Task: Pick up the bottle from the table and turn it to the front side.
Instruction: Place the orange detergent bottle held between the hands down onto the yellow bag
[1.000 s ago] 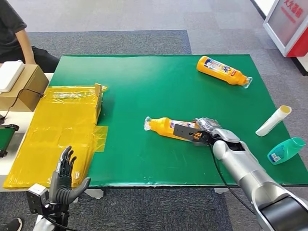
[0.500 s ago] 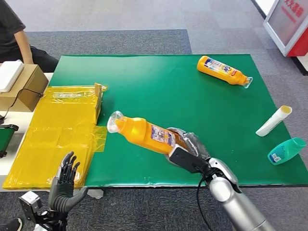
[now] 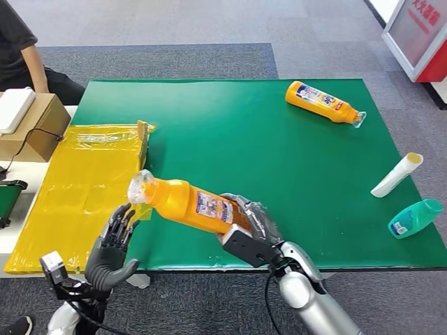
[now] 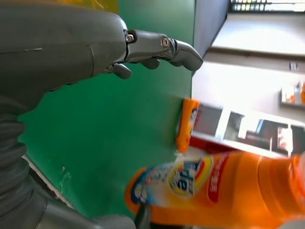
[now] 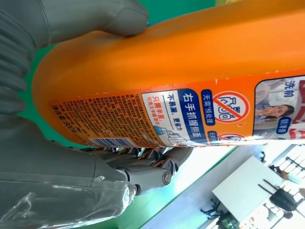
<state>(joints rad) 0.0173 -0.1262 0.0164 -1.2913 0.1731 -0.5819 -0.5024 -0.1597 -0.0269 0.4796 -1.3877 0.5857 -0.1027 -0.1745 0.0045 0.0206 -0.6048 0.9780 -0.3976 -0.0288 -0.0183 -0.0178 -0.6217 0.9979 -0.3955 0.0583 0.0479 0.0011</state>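
Observation:
My right hand (image 3: 252, 222) grips the base end of an orange bottle (image 3: 190, 204) with a clear cap, held above the table's front edge with the cap pointing left. In the right wrist view the thumb and fingers (image 5: 151, 167) wrap the orange bottle (image 5: 201, 76), and its printed back label faces the camera. My left hand (image 3: 112, 248) is raised with fingers spread just below and left of the cap, apart from it. In the left wrist view the fingers (image 4: 158, 47) stand apart and the orange bottle (image 4: 223, 191) hangs close by.
A second orange bottle (image 3: 323, 102) lies at the far right of the green table (image 3: 253, 125). A white tube (image 3: 396, 175) and a teal bottle (image 3: 414, 218) lie at the right edge. A yellow-wrapped box (image 3: 84, 188) sits left; a person (image 3: 18, 49) sits far left.
My right hand has lifted the orange bottle off the table and carried it left and toward me. My left hand has risen toward the bottle's cap.

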